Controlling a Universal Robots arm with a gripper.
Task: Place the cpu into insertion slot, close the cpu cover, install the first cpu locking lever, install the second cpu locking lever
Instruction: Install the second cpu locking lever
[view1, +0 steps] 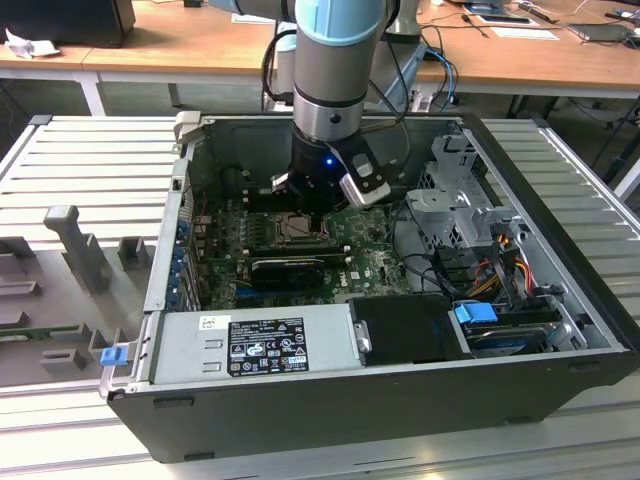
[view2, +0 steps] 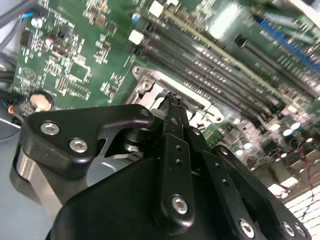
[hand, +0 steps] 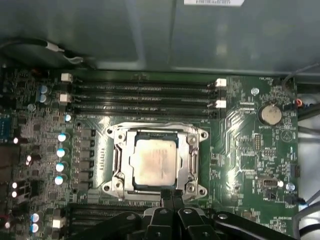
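One square grey-metal cpu (hand: 155, 160), seemingly framed.

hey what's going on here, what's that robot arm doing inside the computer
The arm's gripper is down inside an open computer case, right at the edge of the processor socket on the motherboard. The cpu already sits in the socket, and the cpu cover lies closed around it. The gripper's fingers are pressed together at the cover's edge, holding nothing visible.

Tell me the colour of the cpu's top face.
Grey metal with a pale, slightly pinkish sheen; the cpu shows best in the first wrist view.
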